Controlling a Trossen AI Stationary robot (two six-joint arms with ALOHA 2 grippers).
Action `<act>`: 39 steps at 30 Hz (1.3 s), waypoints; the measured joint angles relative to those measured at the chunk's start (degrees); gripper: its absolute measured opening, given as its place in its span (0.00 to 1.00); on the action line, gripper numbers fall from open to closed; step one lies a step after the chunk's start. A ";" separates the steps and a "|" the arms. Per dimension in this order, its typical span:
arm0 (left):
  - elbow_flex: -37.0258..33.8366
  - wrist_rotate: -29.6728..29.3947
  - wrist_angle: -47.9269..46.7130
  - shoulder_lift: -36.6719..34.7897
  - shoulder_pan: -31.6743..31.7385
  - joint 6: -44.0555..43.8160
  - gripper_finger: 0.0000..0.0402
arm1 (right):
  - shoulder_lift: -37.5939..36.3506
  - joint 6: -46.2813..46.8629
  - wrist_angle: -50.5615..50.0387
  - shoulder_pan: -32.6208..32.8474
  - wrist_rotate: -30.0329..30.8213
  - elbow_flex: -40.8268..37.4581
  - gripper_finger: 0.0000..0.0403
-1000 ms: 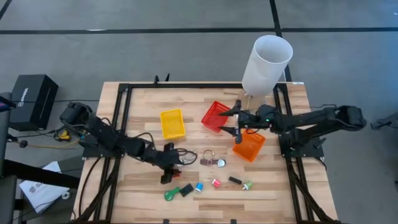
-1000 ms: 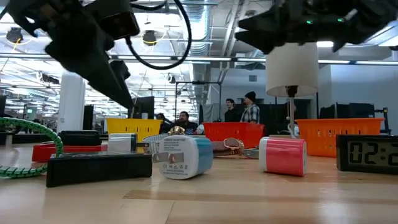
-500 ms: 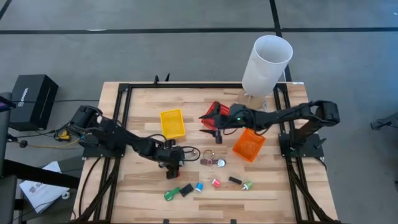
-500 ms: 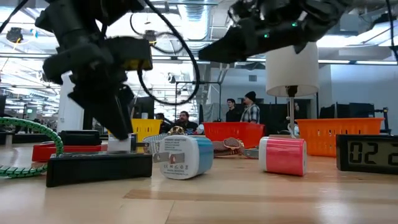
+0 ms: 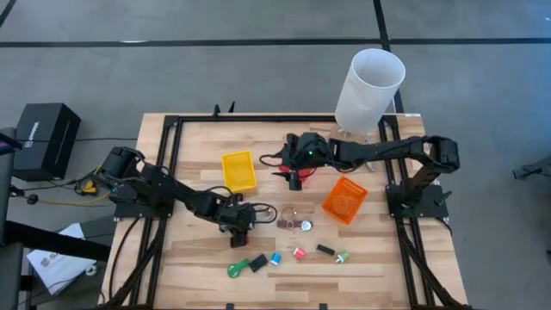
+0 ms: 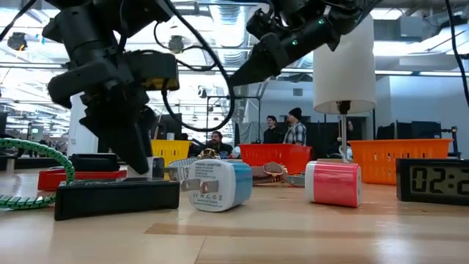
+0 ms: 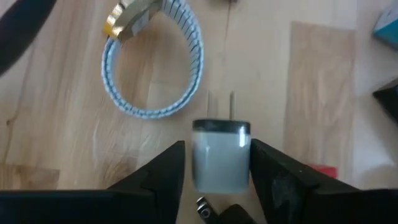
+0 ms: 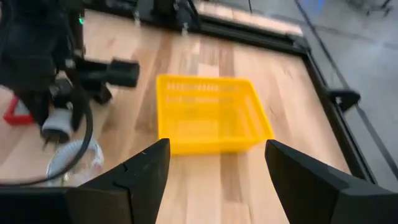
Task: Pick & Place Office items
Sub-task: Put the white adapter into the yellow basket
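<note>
Left wrist view: left pincer (image 7: 217, 163) fingers flank a smooth boxy grey charger (image 7: 220, 154); right pincer (image 8: 214, 163) gapes.

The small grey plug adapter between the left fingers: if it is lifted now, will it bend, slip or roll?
The plug adapter looks like a rigid block, so bending is unlikely. Its smooth sides may slip between the fingers. With flat faces and two prongs, it should hardly roll.

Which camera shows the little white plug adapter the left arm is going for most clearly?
The left wrist view: the white plug adapter sits between the left end effector fingers, prongs visible. In the high view it is hidden under the arm; the right wrist view catches it small and distant; the low view doesn't clearly show it.
</note>
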 joint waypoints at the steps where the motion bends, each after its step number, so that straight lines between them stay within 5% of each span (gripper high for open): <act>1: -0.38 -0.01 -0.01 0.00 0.19 -0.08 0.37 | -0.18 0.00 -1.35 -0.37 0.00 0.78 0.63; 15: -1.66 -0.14 -0.79 -5.61 1.15 -1.25 0.32 | -0.27 0.02 -7.91 -4.86 -0.01 5.04 0.63; 23: -1.61 -9.72 -5.90 -17.40 3.62 4.19 0.34 | -0.27 0.07 -7.78 -6.99 0.00 5.02 0.63; 30: -2.15 -10.59 -8.46 -24.24 12.98 10.76 0.31 | -0.27 0.22 -6.96 -7.20 -0.02 5.02 0.63; 39: -7.88 -7.56 -8.61 -24.18 28.20 20.07 0.33 | -0.27 0.20 -6.62 -7.14 -0.02 4.99 0.63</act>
